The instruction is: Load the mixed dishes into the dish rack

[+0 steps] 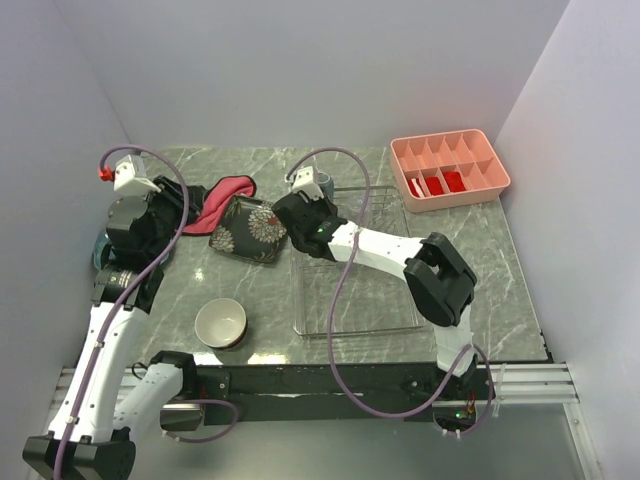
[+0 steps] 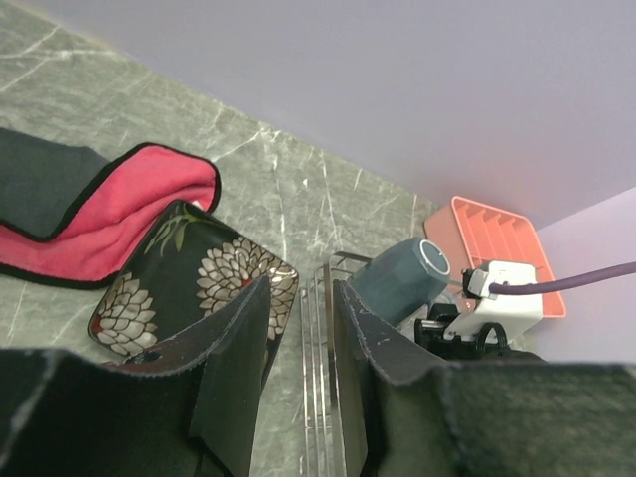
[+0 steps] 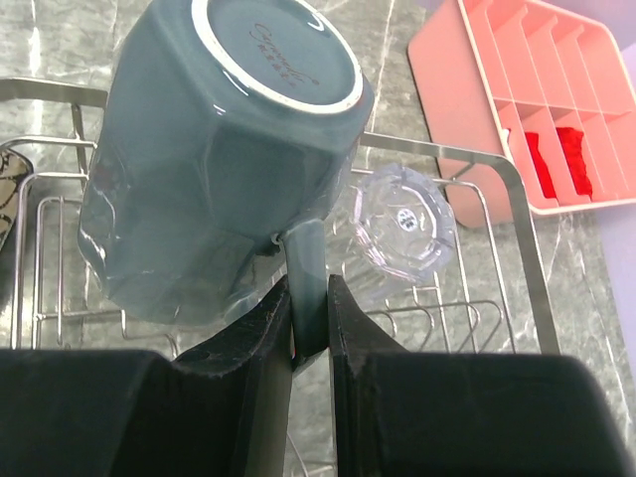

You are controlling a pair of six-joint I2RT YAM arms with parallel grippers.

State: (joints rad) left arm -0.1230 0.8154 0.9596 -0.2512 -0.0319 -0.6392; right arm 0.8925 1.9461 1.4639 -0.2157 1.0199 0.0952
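My right gripper (image 1: 315, 200) is shut on the handle of the grey-blue mug (image 3: 219, 149) and holds it tilted, base towards the camera, over the far left end of the silver wire dish rack (image 1: 400, 300). In the right wrist view the gripper (image 3: 310, 318) has both pads pressed on the handle. My left gripper (image 2: 301, 298) is open and empty, just left of the square dark plate with white flowers (image 1: 250, 230). The dark cream-lined bowl (image 1: 220, 322) stands near the front. A blue plate's rim (image 1: 99, 250) peeks out under my left arm. The red bowl is out of view.
A red-pink cloth (image 1: 228, 192) lies behind the square plate. A pink tray with compartments (image 1: 450, 170) sits at the back right. A clear glass item (image 3: 402, 229) lies inside the rack under the mug. Grey walls close in on both sides.
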